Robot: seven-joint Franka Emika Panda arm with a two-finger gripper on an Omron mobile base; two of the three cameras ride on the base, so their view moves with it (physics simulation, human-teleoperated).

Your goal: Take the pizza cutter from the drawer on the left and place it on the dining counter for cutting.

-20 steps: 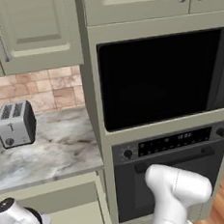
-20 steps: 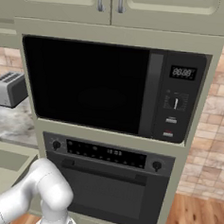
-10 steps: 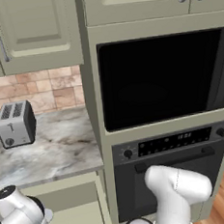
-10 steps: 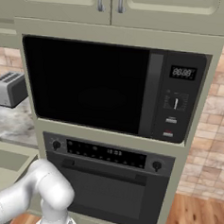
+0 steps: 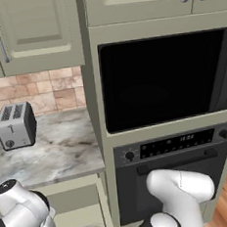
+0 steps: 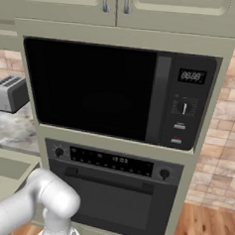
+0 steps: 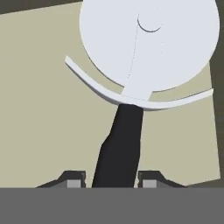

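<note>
The pizza cutter is held above the olive-beige floor of the drawer [image 7: 43,113] in the hand view. Its pale silver wheel [image 7: 151,43] sits at the top and its slim black handle [image 7: 120,144] runs down toward me. My gripper [image 7: 112,180] is closed on the handle's near end, with one fingertip [image 7: 74,178] on each side. In the left base view my arm bends low into the open drawer [image 5: 74,200] at the lower left. The dining counter is out of view.
A silver toaster [image 5: 16,126] stands on the small marble top [image 5: 55,155] against the brick wall. To its right is a tall unit with a black microwave [image 6: 106,91] over an oven [image 6: 114,189]. Wall cabinets [image 5: 33,29] hang above, and wooden floor [image 6: 206,230] lies to the right.
My wrist has risen higher at the bottom left of the left base view, over the drawer. The rest of the scene has stayed put.
</note>
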